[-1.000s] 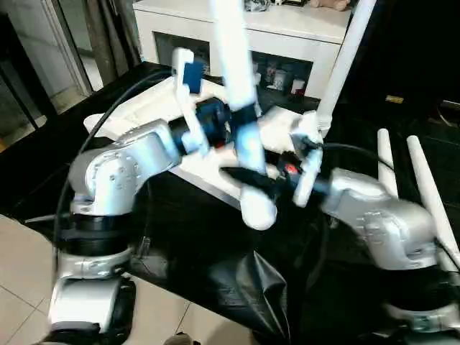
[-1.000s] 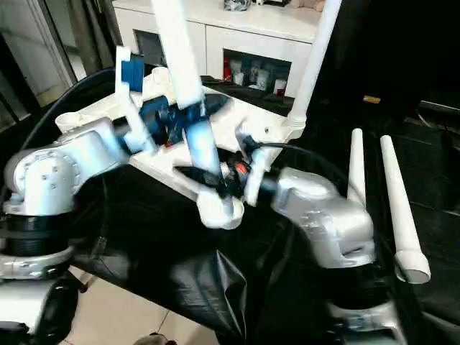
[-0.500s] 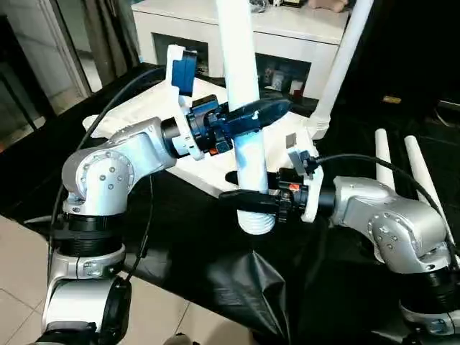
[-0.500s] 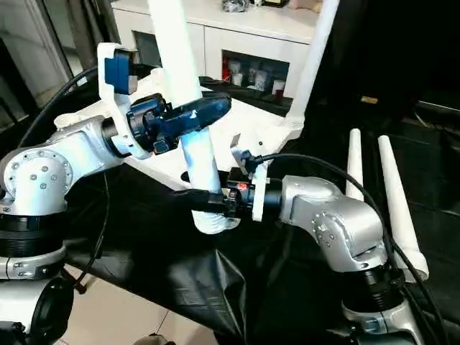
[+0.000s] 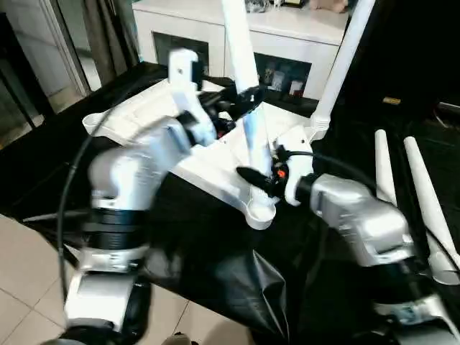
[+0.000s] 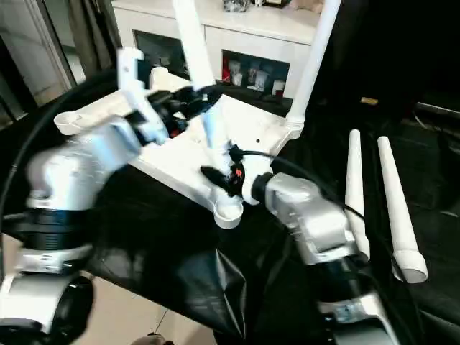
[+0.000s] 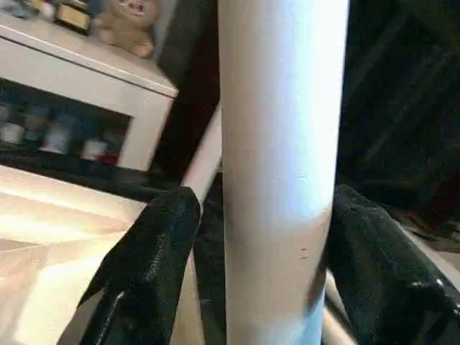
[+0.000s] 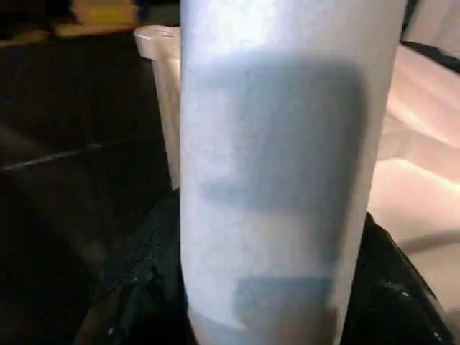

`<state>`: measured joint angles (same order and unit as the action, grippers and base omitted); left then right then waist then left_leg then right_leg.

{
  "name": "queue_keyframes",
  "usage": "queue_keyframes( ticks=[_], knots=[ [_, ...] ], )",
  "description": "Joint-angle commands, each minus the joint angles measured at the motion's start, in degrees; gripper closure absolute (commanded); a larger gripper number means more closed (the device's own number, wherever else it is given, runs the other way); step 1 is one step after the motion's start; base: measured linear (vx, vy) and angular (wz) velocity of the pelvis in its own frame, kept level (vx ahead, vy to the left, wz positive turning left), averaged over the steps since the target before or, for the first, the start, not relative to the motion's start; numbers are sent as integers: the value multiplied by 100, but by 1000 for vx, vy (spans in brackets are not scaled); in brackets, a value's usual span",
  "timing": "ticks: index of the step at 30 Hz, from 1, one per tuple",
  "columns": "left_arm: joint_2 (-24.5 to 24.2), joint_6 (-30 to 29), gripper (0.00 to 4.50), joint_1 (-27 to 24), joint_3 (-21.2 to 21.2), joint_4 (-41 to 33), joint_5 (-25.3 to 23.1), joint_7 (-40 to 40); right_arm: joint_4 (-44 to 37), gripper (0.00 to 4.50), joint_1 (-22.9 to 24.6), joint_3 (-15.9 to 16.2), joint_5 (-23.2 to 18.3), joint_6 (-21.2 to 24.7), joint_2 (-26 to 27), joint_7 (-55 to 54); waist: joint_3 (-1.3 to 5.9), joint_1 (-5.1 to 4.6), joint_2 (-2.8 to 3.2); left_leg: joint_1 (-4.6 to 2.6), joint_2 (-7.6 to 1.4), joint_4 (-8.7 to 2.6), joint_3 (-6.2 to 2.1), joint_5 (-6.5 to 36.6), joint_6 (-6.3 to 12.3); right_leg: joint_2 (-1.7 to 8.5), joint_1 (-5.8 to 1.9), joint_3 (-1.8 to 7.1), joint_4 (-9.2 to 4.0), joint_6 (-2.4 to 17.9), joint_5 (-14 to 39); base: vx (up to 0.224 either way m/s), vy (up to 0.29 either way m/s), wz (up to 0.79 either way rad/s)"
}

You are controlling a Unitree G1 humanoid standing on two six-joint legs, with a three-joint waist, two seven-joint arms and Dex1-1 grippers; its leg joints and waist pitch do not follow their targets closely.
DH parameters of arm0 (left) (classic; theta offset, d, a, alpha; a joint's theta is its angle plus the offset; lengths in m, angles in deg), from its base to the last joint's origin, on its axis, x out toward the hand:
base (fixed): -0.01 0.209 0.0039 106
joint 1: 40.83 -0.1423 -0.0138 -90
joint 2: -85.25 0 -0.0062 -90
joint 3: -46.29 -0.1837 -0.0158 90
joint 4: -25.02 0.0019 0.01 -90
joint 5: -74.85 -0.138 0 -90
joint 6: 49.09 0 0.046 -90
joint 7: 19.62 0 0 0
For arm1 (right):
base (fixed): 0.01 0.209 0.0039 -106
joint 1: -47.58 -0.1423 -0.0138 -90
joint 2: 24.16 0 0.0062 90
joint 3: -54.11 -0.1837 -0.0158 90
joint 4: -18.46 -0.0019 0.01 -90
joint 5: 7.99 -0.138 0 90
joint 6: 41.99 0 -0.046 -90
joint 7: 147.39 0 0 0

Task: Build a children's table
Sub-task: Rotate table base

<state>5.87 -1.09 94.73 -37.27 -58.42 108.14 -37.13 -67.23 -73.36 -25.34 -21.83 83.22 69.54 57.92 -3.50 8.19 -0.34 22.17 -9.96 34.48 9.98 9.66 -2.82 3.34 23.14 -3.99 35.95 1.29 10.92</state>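
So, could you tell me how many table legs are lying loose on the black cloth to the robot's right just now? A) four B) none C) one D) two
D: two white tapered legs, one beside the other, lie side by side on the black cloth, apart from the tabletop.

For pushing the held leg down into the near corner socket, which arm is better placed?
Probably the right. The right pincer is around the leg low, just above the near corner socket of the tabletop, so it can steer the foot in. The left pincer is higher up, better for steadying.
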Motion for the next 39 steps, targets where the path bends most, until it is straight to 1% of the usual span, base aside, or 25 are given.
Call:
queue_keyframes(
  ticks=[1, 6, 8, 10, 11, 13, 14, 17, 18, 19, 20, 21, 22, 23, 24, 25, 27, 28, 30, 31, 33, 36, 37, 38, 39],
  knots=[
    [113, 121, 165, -42, 132, 173, -280, 426, -59, 252, -179, 134, 171, -408, 143, -141, 446, -13, -62, -74, -278, -362, -115, 642, -100, 510, -339, 318, -413, 717, 744, 0, 0, 0],
    [348, -21, 194, -76, 222, 97, -80, 557, 23, 252, -294, 183, 268, -466, 340, -264, 436, -25, -44, -89, -285, -364, -119, 775, -82, 510, -328, 320, -426, 737, 834, 0, 0, 0],
    [404, 22, 219, -65, 278, 139, -81, 689, 65, 252, -337, 163, 295, -500, 403, -300, 434, -23, -42, -97, -288, -370, -122, 814, -79, 506, -322, 319, -431, 724, 870, 0, 0, 0],
    [420, 84, 226, -51, 303, 182, -113, 770, 124, 252, -368, 144, 337, -556, 448, -328, 432, -26, -45, -92, -285, -372, -121, 834, -90, 503, -322, 321, -433, 707, 890, 0, 0, 0],
    [420, 84, 233, -51, 303, 182, -113, 770, 124, 252, -368, 144, 337, -556, 448, -328, 436, -29, -38, -98, -285, -371, -125, 858, -98, 501, -320, 319, -434, 695, 897, 0, 0, 0],
    [426, 101, 254, -21, 379, 220, -96, 783, 179, 252, -407, 108, 393, -605, 487, -340, 434, -22, -48, -93, -283, -373, -122, 832, -103, 503, -324, 323, -430, 675, 874, 0, 0, 0],
    [414, 87, 256, -17, 394, 210, -82, 761, 184, 252, -416, 93, 408, -606, 494, -340, 440, -21, -56, -95, -285, -371, -122, 795, -95, 502, -326, 322, -422, 671, 813, 0, 0, 0],
    [418, 39, 261, -25, 427, 160, -34, 740, 202, 252, -430, 73, 418, -616, 488, -346, 442, -20, -49, -94, -284, -367, -120, 744, -77, 501, -326, 324, -408, 700, 682, 0, 0, 0],
    [390, 24, 261, -29, 408, 138, -20, 683, 216, 252, -436, 61, 420, -627, 489, -359, 439, -24, -68, -94, -285, -369, -119, 748, -70, 502, -327, 323, -411, 701, 689, 0, 0, 0],
    [350, 14, 261, -32, 393, 109, 1, 618, 232, 252, -444, 50, 426, -648, 489, -376, 438, -21, -57, -94, -285, -369, -120, 750, -72, 505, -326, 323, -410, 706, 711, 0, 0, 0],
    [318, 22, 261, -27, 385, 95, 18, 554, 247, 252, -455, 15, 406, -694, 497, -358, 435, -21, -67, -98, -284, -370, -116, 771, -71, 508, -322, 324, -418, 698, 770, 0, 0, 0],
    [265, 46, 262, -23, 351, 80, 20, 442, 231, 218, -457, -87, 234, -691, 536, -234, 433, -21, -58, -102, -284, -373, -115, 799, -70, 510, -316, 326, -422, 697, 822, 0, 0, 0],
    [183, 72, 262, -21, 289, 48, 36, 242, 194, 197, -465, -214, -3, -621, 564, -58, 435, -20, -55, -103, -285, -370, -116, 813, -71, 511, -315, 326, -420, 694, 837, 0, 0, 0],
    [125, 88, 262, -21, 243, 25, 48, 101, 167, 183, -470, -300, -168, -563, 583, 63, 431, -17, -59, -102, -282, -377, -120, 880, -38, 521, -324, 327, -431, 667, 926, 0, 0, 0],
    [58, 73, 262, -22, 200, -8, 81, -58, 158, 183, -483, -349, -247, -507, 562, 156, 432, -25, -61, -100, -292, -382, -123, 871, -49, 519, -326, 326, -421, 660, 924, 0, 0, 0],
    [-87, -8, 265, -32, 103, -97, 175, -401, 124, 174, -501, -398, -419, -320, 454, 410, 435, -21, -51, -117, -296, -377, -121, 868, -44, 511, -306, 325, -419, 668, 910, 0, 0, 0],
    [-292, -135, 266, -47, -27, -228, 314, -876, 65, 150, -521, -407, -604, -70, 257, 801, 437, -14, -40, -119, -297, -375, -120, 766, -14, 497, -308, 321, -388, 728, 753, 0, 0, 0],
    [-419, -197, 266, -57, -109, -313, 388, -1160, -6, 150, -506, -355, -702, 70, 92, 1097, 440, -13, -40, -116, -304, -377, -123, 738, -12, 499, -315, 320, -381, 753, 698, 0, 0, 0],
    [-734, -338, 266, -61, -233, -528, 667, -1950, -288, 141, -377, -128, -967, 415, -483, 2023, 432, 22, -38, -126, -301, -361, -105, 708, 30, 489, -317, 326, -373, 821, 601, 0, 0, 0],
    [-790, -369, 266, -53, -236, -570, 746, -2116, -361, 141, -339, -96, -1045, 493, -599, 2214, 436, 36, -39, -123, -304, -359, -107, 695, 37, 498, -333, 327, -366, 827, 575, 0, 0, 0],
    [-884, -442, 266, -32, -219, -663, 934, -2430, -466, 141, -279, -60, -1134, 558, -761, 2450, 423, 38, -56, -100, -296, -361, -103, 710, 48, 512, -341, 325, -377, 855, 639, 0, 0, 0],
    [-1026, -488, 266, -15, -190, -813, 1210, -2911, -544, 141, -235, 29, -1270, 770, -971, 2715, 410, 20, -70, -90, -294, -367, -110, 824, 12, 531, -344, 319, -415, 876, 1059, 0, 0, 0],
    [-1051, -516, 266, -9, -163, -855, 1313, -3029, -557, 141, -216, 56, -1287, 802, -1011, 2752, 410, 20, -55, -95, -292, -363, -107, 845, -5, 526, -337, 322, -422, 856, 1123, 0, 0, 0],
    [-1074, -532, 266, -4, -152, -869, 1374, -3116, -566, 170, -210, 69, -1300, 827, -1039, 2782, 411, 16, -62, -101, -293, -363, -107, 882, -26, 531, -335, 325, -432, 817, 1239, 0, 0, 0],
    [-1090, -534, 266, -2, -140, -887, 1429, -3193, -566, 177, -206, 74, -1306, 844, -1054, 2792, 409, 11, -64, -102, -295, -366, -108, 889, -34, 529, -330, 324, -434, 807, 1278, 0, 0, 0]
  ],
)
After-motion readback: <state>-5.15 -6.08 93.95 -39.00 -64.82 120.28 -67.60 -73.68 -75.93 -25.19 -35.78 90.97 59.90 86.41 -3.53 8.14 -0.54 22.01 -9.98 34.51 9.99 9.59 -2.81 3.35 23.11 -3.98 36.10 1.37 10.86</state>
